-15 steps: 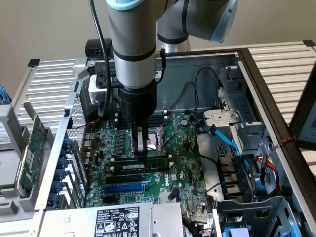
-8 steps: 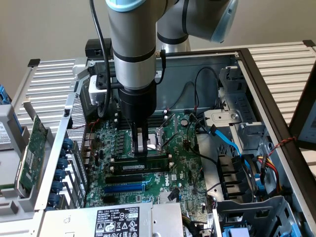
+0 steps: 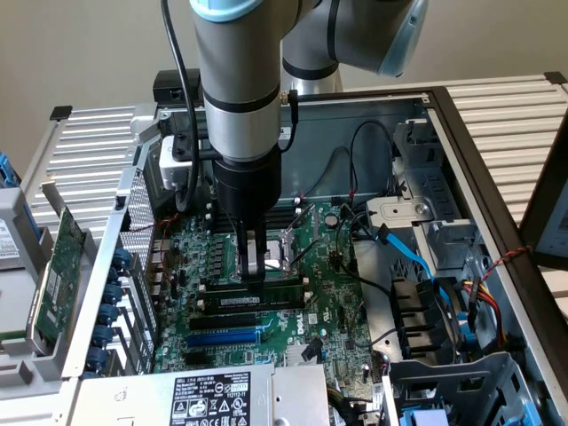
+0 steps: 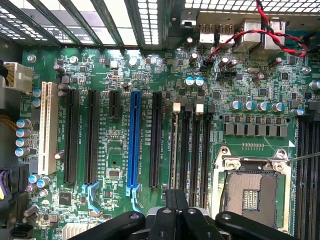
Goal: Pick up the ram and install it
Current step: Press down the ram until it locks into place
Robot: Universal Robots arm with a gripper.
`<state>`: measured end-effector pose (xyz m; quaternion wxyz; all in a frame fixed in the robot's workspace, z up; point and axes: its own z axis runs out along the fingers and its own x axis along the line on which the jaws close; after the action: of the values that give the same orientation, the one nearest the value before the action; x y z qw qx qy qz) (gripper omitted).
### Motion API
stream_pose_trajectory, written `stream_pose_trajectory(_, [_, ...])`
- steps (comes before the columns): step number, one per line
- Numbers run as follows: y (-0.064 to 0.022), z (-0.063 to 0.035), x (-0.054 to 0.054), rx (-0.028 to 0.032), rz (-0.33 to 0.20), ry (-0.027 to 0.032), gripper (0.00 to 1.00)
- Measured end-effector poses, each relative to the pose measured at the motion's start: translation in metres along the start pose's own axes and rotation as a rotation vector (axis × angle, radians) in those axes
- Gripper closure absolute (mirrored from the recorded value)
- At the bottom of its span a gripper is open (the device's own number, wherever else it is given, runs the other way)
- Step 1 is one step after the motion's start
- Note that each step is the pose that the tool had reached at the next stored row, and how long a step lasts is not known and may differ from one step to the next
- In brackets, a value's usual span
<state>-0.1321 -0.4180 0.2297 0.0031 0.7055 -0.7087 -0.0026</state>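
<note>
ram (image 3: 257,300) lies along a black memory slot on the motherboard (image 3: 328,293), directly beneath the hand (image 3: 254,277), whose fingers are pinched together and press on its top edge. it looks placed already; whether it is fully seated cannot be told.

A green motherboard (image 3: 284,293) with a blue slot (image 4: 134,142) inside an open case (image 3: 444,133).
</note>
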Motion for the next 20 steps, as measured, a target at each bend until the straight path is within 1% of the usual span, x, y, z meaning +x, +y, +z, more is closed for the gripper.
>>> stream_pose_trajectory(9, [0.0,0.0016,0.0,0.0002,0.0,-0.0025,0.89])
stream_pose_trajectory(20, [0.0,0.0033,0.0,0.0,0.0,-0.0029,0.89])
